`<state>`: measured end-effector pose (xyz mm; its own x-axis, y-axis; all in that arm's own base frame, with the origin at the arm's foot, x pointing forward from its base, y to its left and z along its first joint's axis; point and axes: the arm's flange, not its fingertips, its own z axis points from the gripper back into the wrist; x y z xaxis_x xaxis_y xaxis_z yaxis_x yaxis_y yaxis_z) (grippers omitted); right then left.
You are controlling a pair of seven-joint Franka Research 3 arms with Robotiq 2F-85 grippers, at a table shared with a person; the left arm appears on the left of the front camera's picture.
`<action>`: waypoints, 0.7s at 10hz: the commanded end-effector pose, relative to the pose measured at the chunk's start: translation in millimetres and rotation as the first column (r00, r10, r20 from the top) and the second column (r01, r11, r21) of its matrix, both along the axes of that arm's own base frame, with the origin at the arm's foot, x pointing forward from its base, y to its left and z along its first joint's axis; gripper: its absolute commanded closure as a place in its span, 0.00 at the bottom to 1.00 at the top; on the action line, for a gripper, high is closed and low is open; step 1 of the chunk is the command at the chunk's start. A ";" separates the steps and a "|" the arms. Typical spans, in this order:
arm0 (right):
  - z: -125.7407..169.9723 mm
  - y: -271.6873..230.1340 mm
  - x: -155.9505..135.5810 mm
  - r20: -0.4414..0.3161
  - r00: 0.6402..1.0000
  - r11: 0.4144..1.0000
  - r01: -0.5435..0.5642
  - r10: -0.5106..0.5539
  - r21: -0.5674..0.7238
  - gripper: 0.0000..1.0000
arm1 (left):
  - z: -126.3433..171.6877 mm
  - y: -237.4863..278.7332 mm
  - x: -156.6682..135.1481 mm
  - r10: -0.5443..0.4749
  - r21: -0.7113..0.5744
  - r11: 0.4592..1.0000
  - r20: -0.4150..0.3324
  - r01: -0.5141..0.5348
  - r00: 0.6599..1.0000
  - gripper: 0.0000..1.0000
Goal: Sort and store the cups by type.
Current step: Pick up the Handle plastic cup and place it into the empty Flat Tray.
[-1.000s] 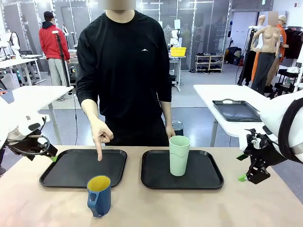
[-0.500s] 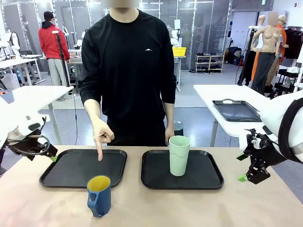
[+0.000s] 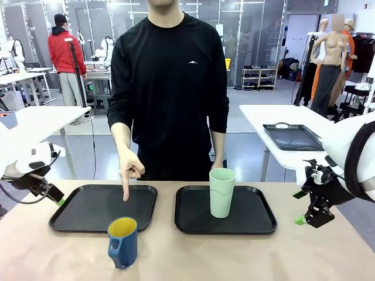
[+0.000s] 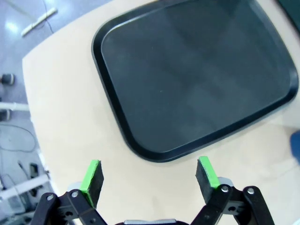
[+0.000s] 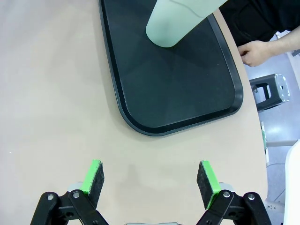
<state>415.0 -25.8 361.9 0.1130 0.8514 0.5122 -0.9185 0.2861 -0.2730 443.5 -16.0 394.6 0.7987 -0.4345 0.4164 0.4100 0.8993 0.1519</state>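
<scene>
My left pincer (image 4: pixel 150 171) and right pincer (image 5: pixel 152 174) hung over the desk (image 3: pixel 187 257), both spread apart. The mint tumbler (image 3: pixel 222 193) stood upright on the right tray (image 3: pixel 261 221); blue cup (image 3: pixel 122 241) sat on bare desk just in front of the left tray (image 3: pixel 73 218) — person's hand (image 3: pixel 129 170) pointed down at that tray.

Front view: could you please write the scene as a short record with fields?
tumbler: upright on the right tray
blue cup: on the table, on the robot's side of the left tray
person's hand: points down at the left tray
left tool: open, holds nothing
right tool: open, holds nothing
</scene>
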 end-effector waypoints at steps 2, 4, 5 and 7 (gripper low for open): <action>-0.1 0.8 -0.8 -0.003 1.000 1.000 0.002 -0.002 -0.006 0.00 | -4.5 32.9 -14.6 -0.305 0.136 0.941 -0.061 0.311 0.950 0.00; -0.1 0.8 -0.8 -0.003 1.000 1.000 0.002 -0.002 -0.006 0.00 | -12.6 43.9 -23.1 -0.468 0.185 0.853 -0.148 0.489 0.872 0.00; -0.1 0.8 -0.8 -0.003 1.000 1.000 0.002 -0.002 -0.006 0.00 | -17.1 44.3 -30.5 -0.550 0.155 0.798 -0.208 0.583 0.809 0.00; -0.1 0.8 -0.8 -0.003 1.000 1.000 0.002 -0.002 -0.006 0.00 | -31.4 39.1 -42.2 -0.650 0.123 0.726 -0.199 0.677 0.734 0.00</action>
<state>415.0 -25.8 361.8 0.1129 0.8514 0.5122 -0.9186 0.2859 -0.2728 427.6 20.0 372.4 0.3711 -0.9145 0.1612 0.8944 0.3987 0.2026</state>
